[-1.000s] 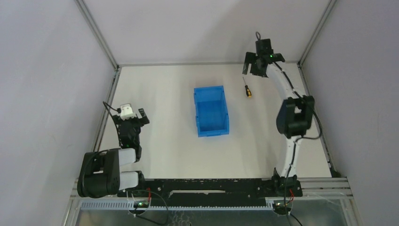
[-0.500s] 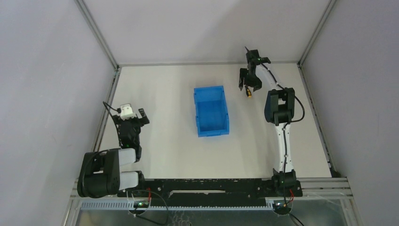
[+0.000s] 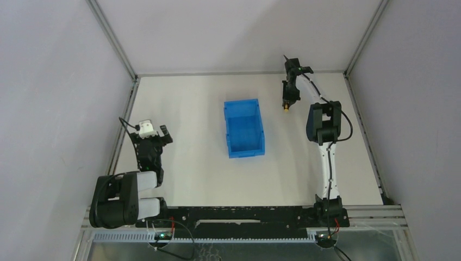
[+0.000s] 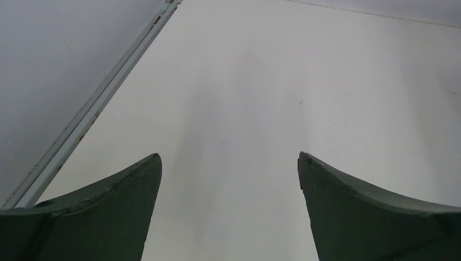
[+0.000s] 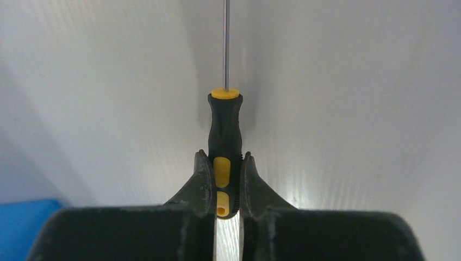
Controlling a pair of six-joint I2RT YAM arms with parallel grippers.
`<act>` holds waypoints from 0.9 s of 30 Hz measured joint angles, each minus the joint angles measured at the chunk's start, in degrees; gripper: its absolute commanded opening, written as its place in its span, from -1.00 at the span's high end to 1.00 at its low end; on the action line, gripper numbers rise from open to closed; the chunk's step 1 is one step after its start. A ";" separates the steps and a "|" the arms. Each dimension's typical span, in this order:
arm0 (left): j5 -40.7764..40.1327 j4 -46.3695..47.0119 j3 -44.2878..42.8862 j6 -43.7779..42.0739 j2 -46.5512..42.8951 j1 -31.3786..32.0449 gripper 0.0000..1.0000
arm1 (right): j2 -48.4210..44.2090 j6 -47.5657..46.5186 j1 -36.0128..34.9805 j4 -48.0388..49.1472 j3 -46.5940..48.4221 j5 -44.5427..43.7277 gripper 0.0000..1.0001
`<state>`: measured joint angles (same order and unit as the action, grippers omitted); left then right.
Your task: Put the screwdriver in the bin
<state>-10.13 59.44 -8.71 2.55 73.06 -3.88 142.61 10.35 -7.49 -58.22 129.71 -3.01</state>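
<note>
The right claw pinches the screwdriver: stubby black handle, yellow inlays and collar, thin steel shaft pointing away. The left claw gapes wide.

**A:** Where is the top camera sitting?

**B:** It is hanging high above and behind the arm bases, looking down and forward over the whole desk. The bases are lying along the bottom of its frame.

**A:** And the wrist cameras?

**B:** The left one is looking out through the left pincer, close over bare desk, with the rail crossing its upper left. The right one is aiming along the right pincer, very near the screwdriver. The bin is showing at its lower left, and the top view is showing it at centre.
</note>
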 measured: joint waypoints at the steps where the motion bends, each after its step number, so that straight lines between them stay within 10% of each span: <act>1: 0.00 0.00 0.00 0.00 0.00 0.00 -1.00 | -1.01 -0.04 0.00 0.00 -0.57 -0.13 0.97; 14: 0.00 0.00 0.00 0.00 0.00 0.00 -1.00 | -47.93 -2.29 -14.56 7.30 -30.95 3.08 0.93; 27: 0.00 0.00 0.00 0.00 0.00 0.00 -1.00 | -42.97 1.62 -32.68 17.35 -48.30 -2.75 0.73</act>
<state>-10.13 59.44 -8.71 2.55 73.06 -3.88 99.63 11.97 -40.16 -40.86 81.41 -5.76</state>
